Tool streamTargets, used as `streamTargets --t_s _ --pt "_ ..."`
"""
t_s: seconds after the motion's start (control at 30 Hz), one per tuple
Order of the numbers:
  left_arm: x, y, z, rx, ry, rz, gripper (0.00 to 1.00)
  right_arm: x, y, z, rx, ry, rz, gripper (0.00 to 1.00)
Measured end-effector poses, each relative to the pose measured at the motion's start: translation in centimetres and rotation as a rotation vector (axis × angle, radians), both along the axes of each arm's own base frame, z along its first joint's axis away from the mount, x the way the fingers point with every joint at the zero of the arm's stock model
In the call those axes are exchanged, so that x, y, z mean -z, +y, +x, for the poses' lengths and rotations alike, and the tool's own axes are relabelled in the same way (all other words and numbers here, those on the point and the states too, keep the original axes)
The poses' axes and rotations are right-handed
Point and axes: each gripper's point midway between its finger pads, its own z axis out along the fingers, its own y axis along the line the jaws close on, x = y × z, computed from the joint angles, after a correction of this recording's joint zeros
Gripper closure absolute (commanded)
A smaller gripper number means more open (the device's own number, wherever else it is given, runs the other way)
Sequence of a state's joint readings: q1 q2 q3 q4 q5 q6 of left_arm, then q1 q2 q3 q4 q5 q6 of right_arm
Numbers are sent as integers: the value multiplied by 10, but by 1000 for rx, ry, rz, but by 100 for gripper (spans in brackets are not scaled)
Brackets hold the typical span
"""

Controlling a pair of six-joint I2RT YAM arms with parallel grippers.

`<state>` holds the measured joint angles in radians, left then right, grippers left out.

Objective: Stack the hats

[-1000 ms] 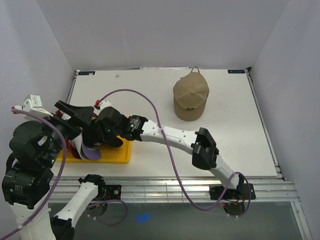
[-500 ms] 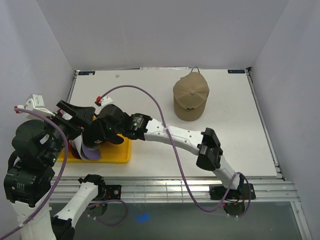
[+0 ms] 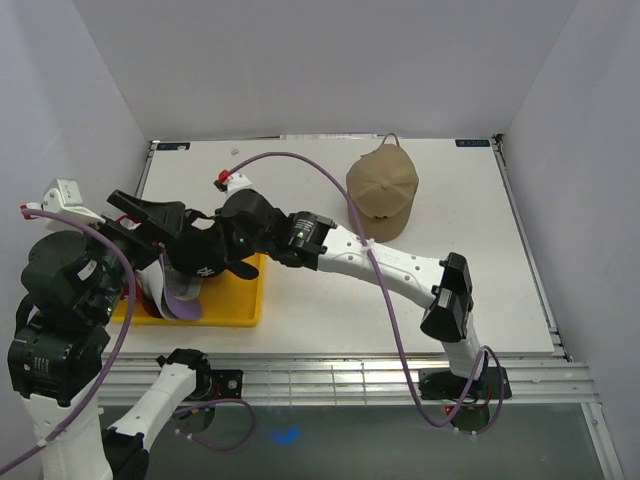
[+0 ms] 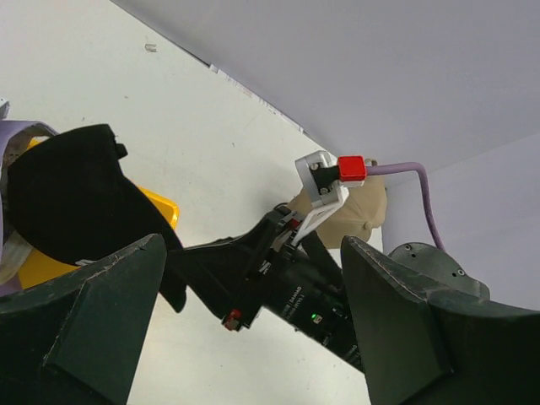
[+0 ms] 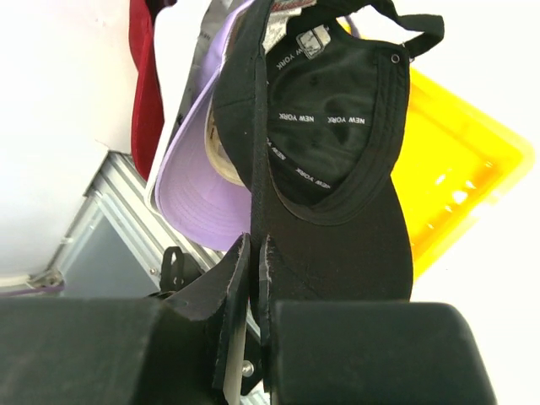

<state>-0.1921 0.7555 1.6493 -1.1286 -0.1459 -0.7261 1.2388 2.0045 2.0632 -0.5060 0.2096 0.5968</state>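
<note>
Tgt = black cap. Its brim edge sits right betw. the fingers of the R gripper, which are pressed together on it: a pinch on the brim. The crown extends away from the fingertips, inside facing the wrist cam, "NEW YORK" seam tape visible. From the top cam the cap is over the rear-right part of the yellow tray, just ahead of the R gripper tips, on the L-arm side.

Just beside it, to the gripper's left in the R wrist view, is the white cap w/ purple brim; touching or not, can't tell. Beyond that is the red cap.

L gripper: fingers spread wide, nothing held, near the black cap; cap and R wrist both show betw. its fingers.

The tan cap lies on the table, well apart from both grippers, far-right.
</note>
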Motion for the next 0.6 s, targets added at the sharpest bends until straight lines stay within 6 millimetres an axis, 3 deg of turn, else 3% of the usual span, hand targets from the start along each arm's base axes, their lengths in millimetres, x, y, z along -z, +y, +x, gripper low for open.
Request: streamTargets --t_s 0.33,0.6 --pt "-12 -2 11 -4 -48 -25 7 -27 -53 31 86 108 93 92" --pt "-11 -8 30 4 -51 -39 8 -87 -120 104 229 219 374 92"
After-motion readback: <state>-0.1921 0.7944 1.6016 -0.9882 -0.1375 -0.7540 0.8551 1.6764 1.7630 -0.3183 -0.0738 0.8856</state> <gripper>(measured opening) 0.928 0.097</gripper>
